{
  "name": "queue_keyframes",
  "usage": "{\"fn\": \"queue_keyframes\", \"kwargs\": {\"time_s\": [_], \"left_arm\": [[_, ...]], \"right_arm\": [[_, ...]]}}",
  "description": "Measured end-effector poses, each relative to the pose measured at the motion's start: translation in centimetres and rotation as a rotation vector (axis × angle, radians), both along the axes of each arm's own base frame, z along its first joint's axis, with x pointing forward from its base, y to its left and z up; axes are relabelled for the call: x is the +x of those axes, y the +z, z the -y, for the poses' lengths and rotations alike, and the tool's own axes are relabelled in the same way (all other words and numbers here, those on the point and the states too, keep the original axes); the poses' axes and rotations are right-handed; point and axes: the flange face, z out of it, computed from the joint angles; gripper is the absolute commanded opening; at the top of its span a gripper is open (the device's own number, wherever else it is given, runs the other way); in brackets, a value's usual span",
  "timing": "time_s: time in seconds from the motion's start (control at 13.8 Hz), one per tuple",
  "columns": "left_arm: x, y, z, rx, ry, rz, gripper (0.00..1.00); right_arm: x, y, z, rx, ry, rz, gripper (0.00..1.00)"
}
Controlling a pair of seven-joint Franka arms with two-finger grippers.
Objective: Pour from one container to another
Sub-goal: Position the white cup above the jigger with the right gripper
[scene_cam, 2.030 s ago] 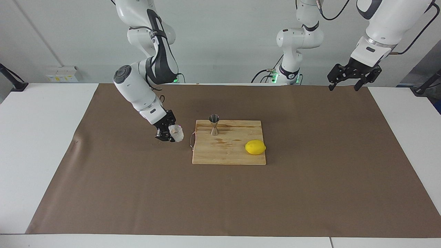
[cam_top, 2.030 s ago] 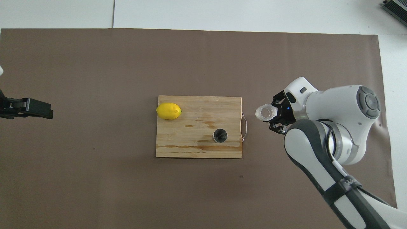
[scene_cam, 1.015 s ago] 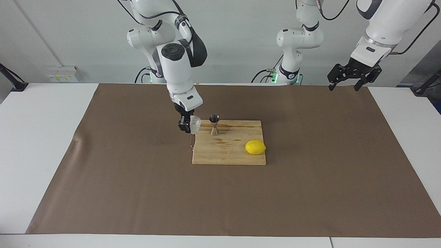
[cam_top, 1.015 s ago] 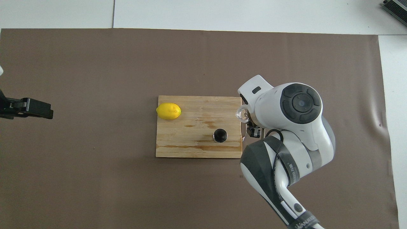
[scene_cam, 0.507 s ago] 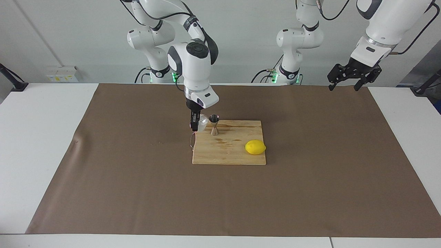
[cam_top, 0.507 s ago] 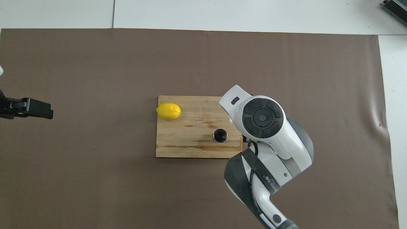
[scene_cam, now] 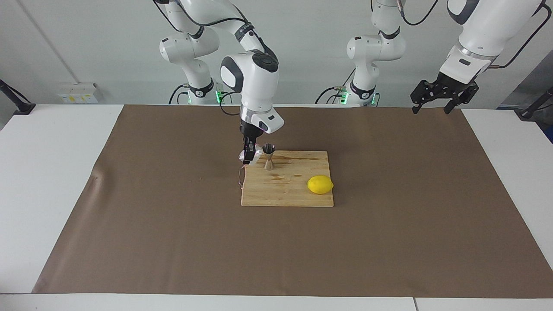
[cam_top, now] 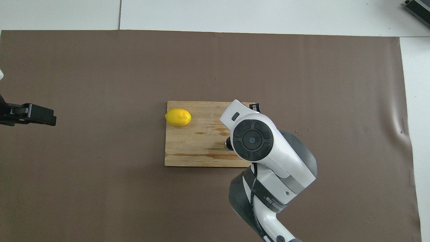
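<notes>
My right gripper (scene_cam: pixel 249 156) is shut on the small clear glass cup (scene_cam: pixel 257 152) and holds it over the wooden cutting board's (scene_cam: pixel 285 192) edge at the right arm's end. The cup is tilted, its mouth close beside the top of the metal hourglass jigger (scene_cam: pixel 268 156), which stands upright on the board. In the overhead view the right arm covers the cup, and only a dark sliver of the jigger (cam_top: pixel 228 144) shows. My left gripper (scene_cam: pixel 432 109) is open and empty, waiting above the table's edge at the left arm's end; it also shows in the overhead view (cam_top: pixel 40 116).
A yellow lemon (scene_cam: pixel 320 185) lies on the board, toward the left arm's end and farther from the robots than the jigger. The board has a wire handle (scene_cam: pixel 240 176) and lies on a brown paper mat (scene_cam: pixel 389 216).
My right arm has carried the glass cup from over the mat up to the jigger and tilted it toward the jigger's top. The left arm has not moved.
</notes>
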Motion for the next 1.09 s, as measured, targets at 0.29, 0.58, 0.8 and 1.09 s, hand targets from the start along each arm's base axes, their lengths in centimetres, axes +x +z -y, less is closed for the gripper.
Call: {"fn": "queue_keyframes", "kwargs": {"time_s": [0.29, 0.58, 0.8, 1.09], "left_arm": [[0.0, 0.0, 0.0, 0.0, 0.0, 0.0, 1.0], [0.0, 0.0, 0.0, 0.0, 0.0, 0.0, 1.0], [0.0, 0.0, 0.0, 0.0, 0.0, 0.0, 1.0], [0.0, 0.0, 0.0, 0.0, 0.0, 0.0, 1.0]], "right_arm": [[-1.0, -0.3, -1.4, -0.047, 0.061, 0.019, 0.2], [-1.6, -0.6, -2.1, -0.097, 0.106, 0.04, 0.2], [-2.2, -0.9, -2.8, -0.128, 0.127, 0.055, 0.2], [-2.5, -1.4, -2.8, -0.151, 0.143, 0.056, 0.2]]}}
